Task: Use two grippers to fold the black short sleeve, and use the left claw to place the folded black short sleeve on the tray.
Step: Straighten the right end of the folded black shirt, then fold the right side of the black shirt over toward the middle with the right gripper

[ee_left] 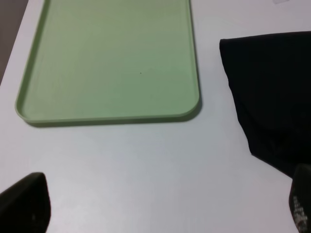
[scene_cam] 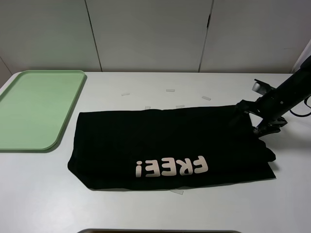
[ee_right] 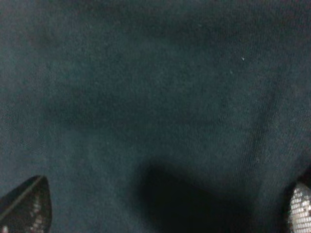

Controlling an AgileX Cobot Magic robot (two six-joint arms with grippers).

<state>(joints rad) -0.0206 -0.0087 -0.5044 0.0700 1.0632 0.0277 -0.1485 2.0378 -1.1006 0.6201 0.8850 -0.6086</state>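
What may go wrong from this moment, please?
1. The right gripper, jaws open, is at the right edge of the folded black T-shirt; it may pinch only the top layer.
2. The shirt looks larger than the green tray; without another fold it may overhang the rim.

High overview, wrist close-ups, shared shirt (scene_cam: 170, 141)

left gripper (ee_left: 163, 206): jaws spread wide | right arm (scene_cam: 287, 91): slants down inward | right gripper (ee_right: 163, 208): jaws spread wide
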